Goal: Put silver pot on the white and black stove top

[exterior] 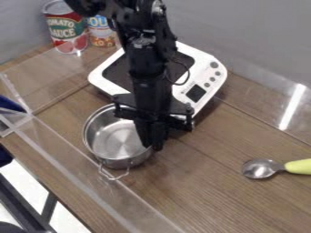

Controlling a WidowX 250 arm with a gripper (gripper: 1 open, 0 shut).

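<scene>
The silver pot point(113, 144) stands on the wooden table just in front of the white and black stove top point(206, 80), its wire loop handle toward the table's front edge. My gripper point(155, 146) points straight down at the pot's right rim and is shut on that rim, one finger inside the pot and one outside. The arm hides the middle of the stove's black glass.
Two food cans point(64, 25) stand at the back left behind the stove. A small metal spoon point(260, 168) with a yellow-green handle lies at the right. A clear plastic wall point(49, 173) runs along the front left, with a blue object point(10, 118) beyond it.
</scene>
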